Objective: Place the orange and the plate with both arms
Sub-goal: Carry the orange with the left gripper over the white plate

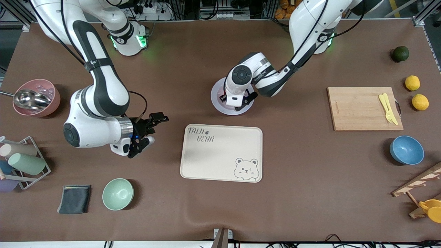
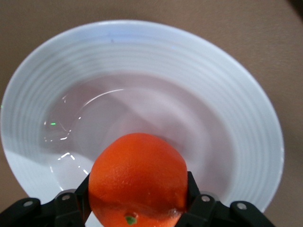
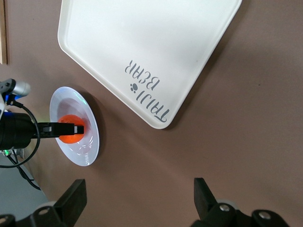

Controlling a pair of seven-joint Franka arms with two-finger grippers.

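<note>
Front view, lowest in frame: green bowl (image 1: 118,194) and dark folded cloth (image 1: 74,199) on the brown counter (image 1: 310,193), lower left of the frame.
Front view, centre: cream bear-print tray (image 1: 221,152), long axis running across the frame, its "TAIJI BEAR" lettering at the upper corner toward the right arm's end.
Front view, plate: the plate (image 1: 217,101) lies just above the tray, mostly covered by the left gripper (image 1: 237,102); the orange is hidden here.
Front view, right gripper (image 1: 147,132): middle left of the frame, over bare counter, jaws spread wide, holding nothing.
Left wrist view, orange (image 2: 138,181): bottom centre of the frame, clamped between the dark jaws of the left gripper (image 2: 138,203), green stem scar facing the camera, just over the plate's (image 2: 236,118) well.
Right wrist view, right gripper (image 3: 137,198): two jaws far apart along the bottom edge.
Right wrist view, plate (image 3: 90,142): lower left of the frame, the orange (image 3: 71,132) at its middle in the left gripper (image 3: 78,128); the tray (image 3: 142,52) fills the upper part, beside the plate.
</note>
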